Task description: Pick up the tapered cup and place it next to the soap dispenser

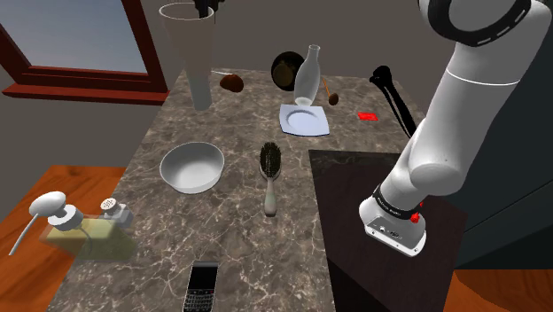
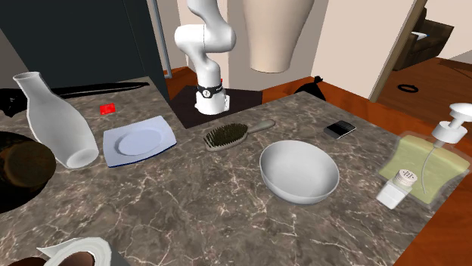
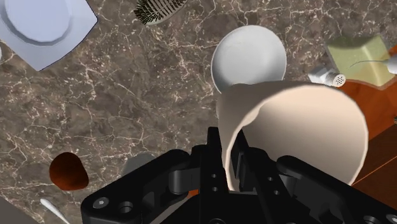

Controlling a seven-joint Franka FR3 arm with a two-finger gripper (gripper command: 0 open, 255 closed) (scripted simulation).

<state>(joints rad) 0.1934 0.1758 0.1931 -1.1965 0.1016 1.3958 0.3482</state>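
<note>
The tapered cup (image 1: pixel 191 55) is a tall beige cup that hangs well above the back of the marble table (image 1: pixel 230 222), narrow end down. My gripper (image 1: pixel 206 7) is shut on its rim from above. In the wrist view the gripper (image 3: pixel 228 145) clasps the cup's (image 3: pixel 299 121) wall between its fingers, one inside and one outside. The second exterior view has the cup (image 2: pixel 276 34) hanging at the top. The soap dispenser (image 1: pixel 75 232) (image 2: pixel 427 162) (image 3: pixel 359 57), a yellowish bottle with a white pump, stands at the table's edge on the shoulder view's left, far below the cup.
A white bowl (image 1: pixel 191 167) (image 3: pixel 248 57) sits below the cup, between it and the dispenser. A small shaker (image 1: pixel 112 208) stands beside the dispenser. A hairbrush (image 1: pixel 270 173), white plate (image 1: pixel 304 120), pale bottle (image 1: pixel 308 75), phone (image 1: pixel 202 285) and brown lump (image 1: pixel 232 83) lie around.
</note>
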